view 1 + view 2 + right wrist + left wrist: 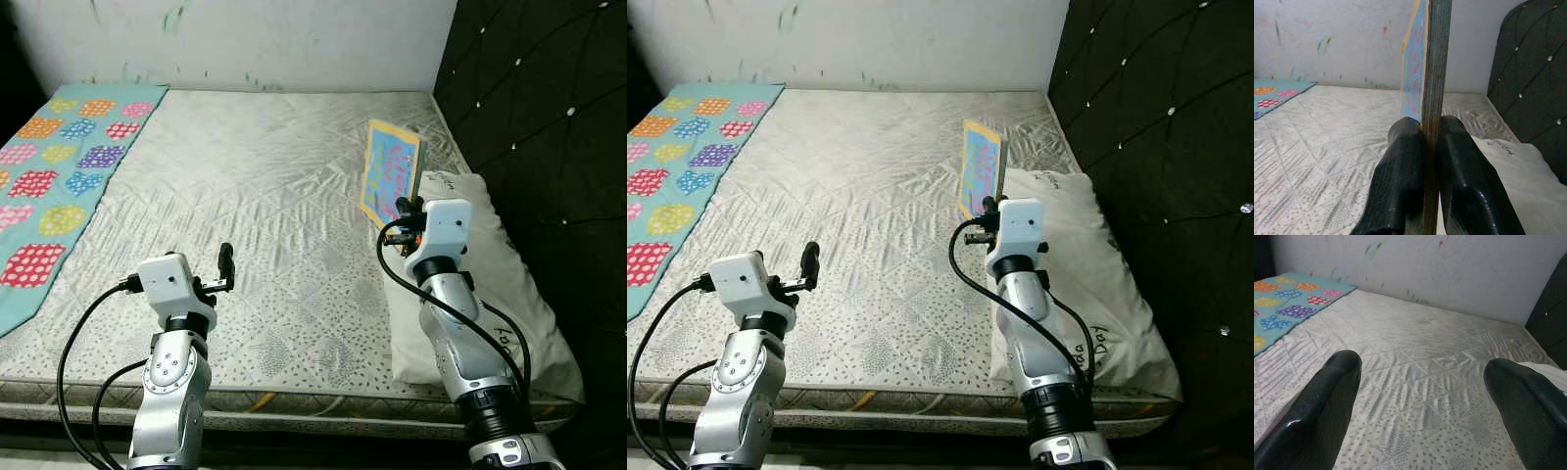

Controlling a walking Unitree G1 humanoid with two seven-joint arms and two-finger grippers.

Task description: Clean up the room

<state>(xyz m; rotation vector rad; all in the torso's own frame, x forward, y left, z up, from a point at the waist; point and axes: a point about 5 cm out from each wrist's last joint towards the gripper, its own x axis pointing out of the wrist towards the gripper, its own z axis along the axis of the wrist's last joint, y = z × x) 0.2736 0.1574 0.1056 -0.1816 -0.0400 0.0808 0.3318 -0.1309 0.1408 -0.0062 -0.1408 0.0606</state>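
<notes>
1. Two arms reach over the mattress; the pillow at its right side, against the dark headboard, is the landmark here.
2. The right gripper is closed on the lower edge of a thin board book; both black fingers press flat on its two faces.
3. The book is held in the air just above the inner edge of the pillow, toward the middle of the mattress from it.
4. The book stands on edge, nearly upright, its long axis running up and away from the gripper toward the white wall. Its blue and yellow cover with pink marks faces away from the pillow, toward the middle of the mattress.
5. What is printed on the cover is too small to read, and the lower edge is hidden between the fingers. The right wrist view shows mostly the thin side of the book, so its back face cannot be made out.
6. The pillow has some dark writing, not readable, and the right arm covers part of it.
7. The left gripper is well apart from the pillow, above the near left part of the mattress; its fingers are spread wide and hold nothing.
8. Far from the pillow, on the left side of the mattress, lies a teal blanket with coloured patches; the picture edge cuts it off.
</notes>
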